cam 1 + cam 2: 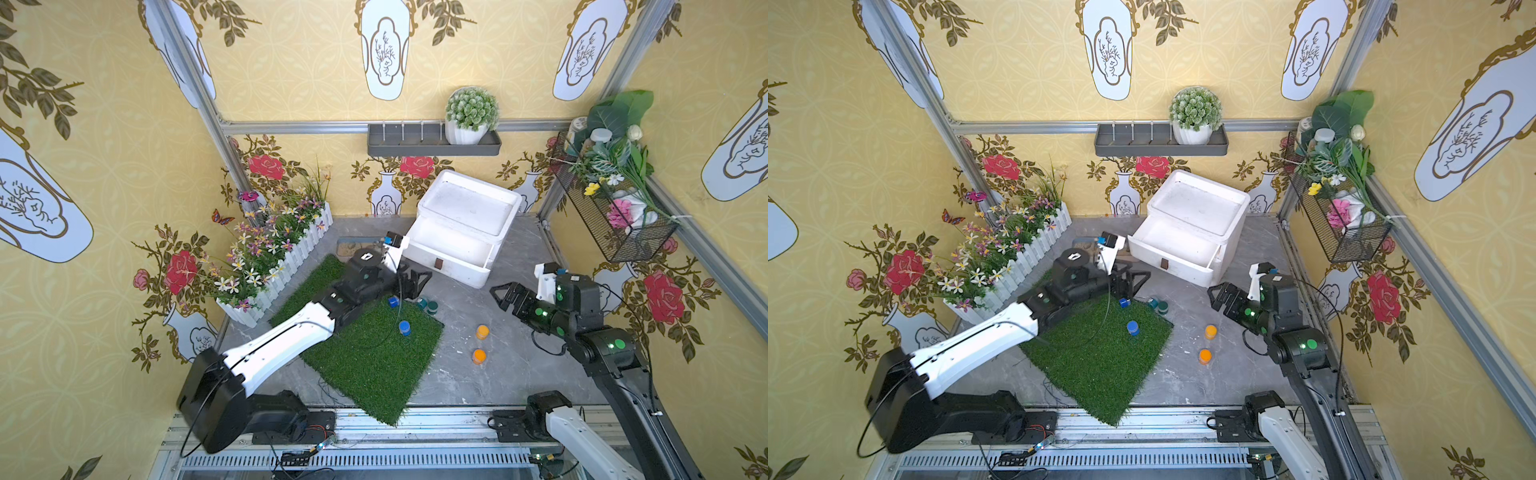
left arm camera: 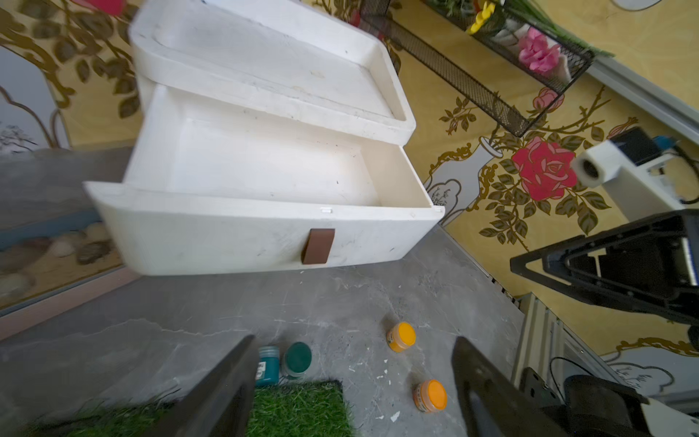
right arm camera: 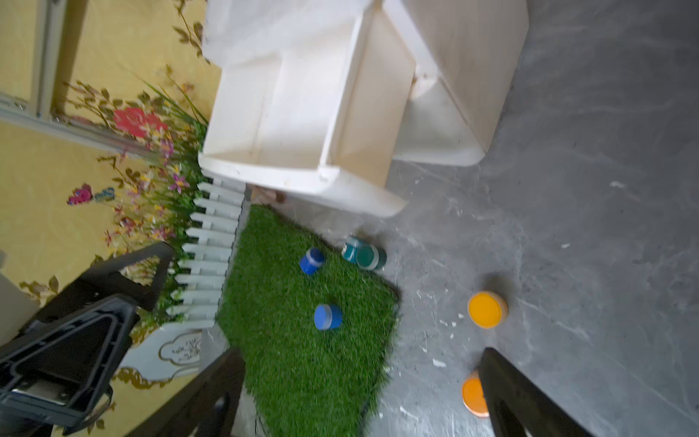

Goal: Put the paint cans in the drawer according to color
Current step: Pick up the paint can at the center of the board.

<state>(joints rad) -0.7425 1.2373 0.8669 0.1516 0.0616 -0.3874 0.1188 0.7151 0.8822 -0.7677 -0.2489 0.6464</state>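
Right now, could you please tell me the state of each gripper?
Left gripper: open, holding nothing.
Right gripper: open, holding nothing.

Drawer chest (image 1: 469, 199) was white, with one drawer (image 1: 451, 249) pulled out and empty. Blue cans (image 1: 393, 301) (image 1: 404, 328) sat on the grass mat (image 1: 365, 365). Teal cans (image 1: 422, 303) (image 1: 432, 307) were touching at the mat edge. Orange cans (image 1: 482, 331) (image 1: 478, 356) stood on the grey tabletop (image 1: 478, 386).

Drawer (image 1: 449, 249) open from above, clear drop-in; grey floor (image 1: 461, 303) before it free; teal cans (image 1: 432, 307) crowd mat (image 1: 374, 357) corner.
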